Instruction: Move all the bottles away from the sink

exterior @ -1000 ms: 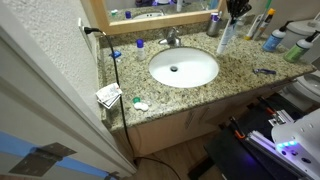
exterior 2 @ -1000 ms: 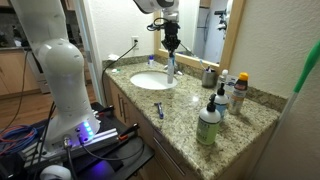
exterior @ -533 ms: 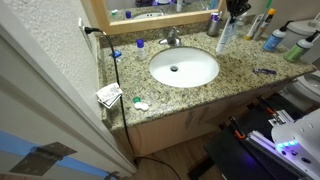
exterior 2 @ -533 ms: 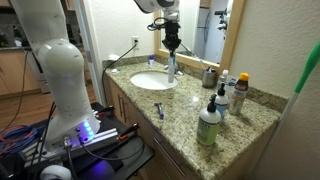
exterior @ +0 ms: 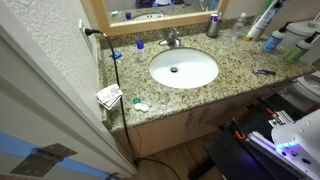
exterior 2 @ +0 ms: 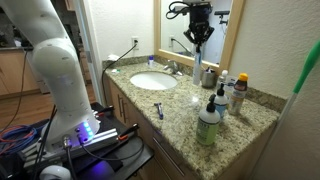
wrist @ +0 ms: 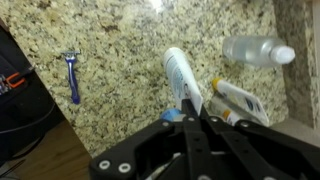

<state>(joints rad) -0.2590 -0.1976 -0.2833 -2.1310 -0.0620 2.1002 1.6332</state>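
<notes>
Before me a speckled granite countertop [exterior 2: 262,118] meets a wood-framed mirror [exterior 2: 225,35]; beige wall [exterior 2: 110,25] with an outlet [exterior 2: 135,44], wooden cabinets [exterior: 170,122] beneath.

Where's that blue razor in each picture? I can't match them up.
In an exterior view: razor at far right, near the counter's front edge.
In an exterior view: lower centre, by that edge.
Wrist view: far left, left of the bottle.
Shared landmark: the speckled counter's front edge.

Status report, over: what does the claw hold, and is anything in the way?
Claw shut on white bottle. Bottle between faucet and other bottles. Those stand close by; blue razor lies apart.
</notes>
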